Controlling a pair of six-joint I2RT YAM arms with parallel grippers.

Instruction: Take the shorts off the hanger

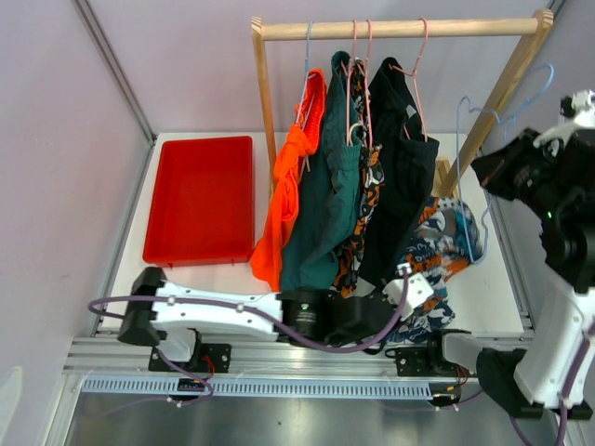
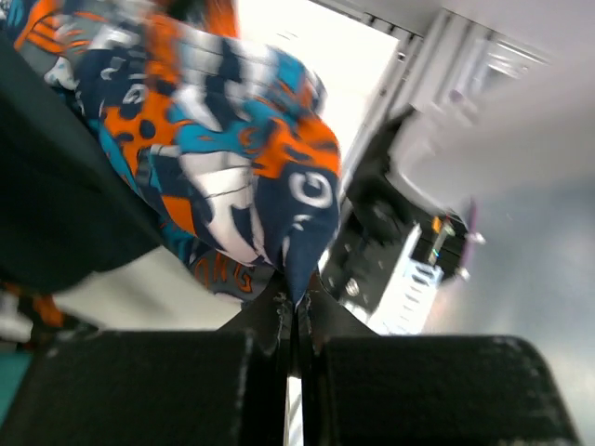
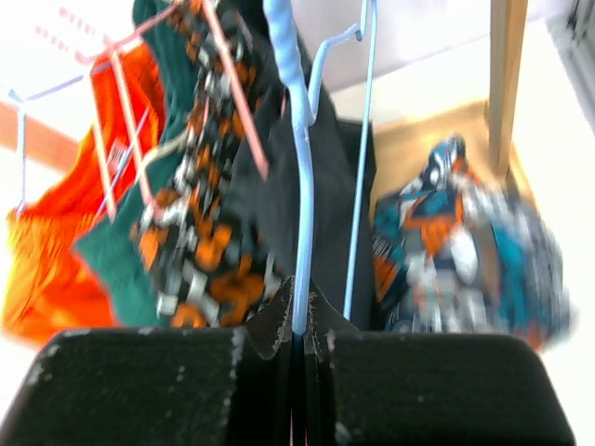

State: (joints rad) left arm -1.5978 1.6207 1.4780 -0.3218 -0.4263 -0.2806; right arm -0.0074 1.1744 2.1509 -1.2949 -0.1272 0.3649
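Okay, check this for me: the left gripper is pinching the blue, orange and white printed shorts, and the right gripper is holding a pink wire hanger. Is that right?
Not quite. The wire hanger clamped in the right gripper is light blue, not pink, as the right wrist view shows. The pink hangers are on the rack. The rest holds: the left gripper is shut on the blue-orange-white printed shorts.

Red plastic tray (image 1: pixel 200 200), shallow, lying flat on the white tabletop (image 1: pixel 502 288), left half. Wooden clothes rack (image 1: pixel 400 28) just right of the tray: horizontal dowel on top, upright post on the left, slanted leg on the right; its post and base also show in the right wrist view (image 3: pixel 507 84). Aluminium rail (image 1: pixel 270 364) along the near edge. Pale lilac walls (image 1: pixel 56 139) behind and to the left.
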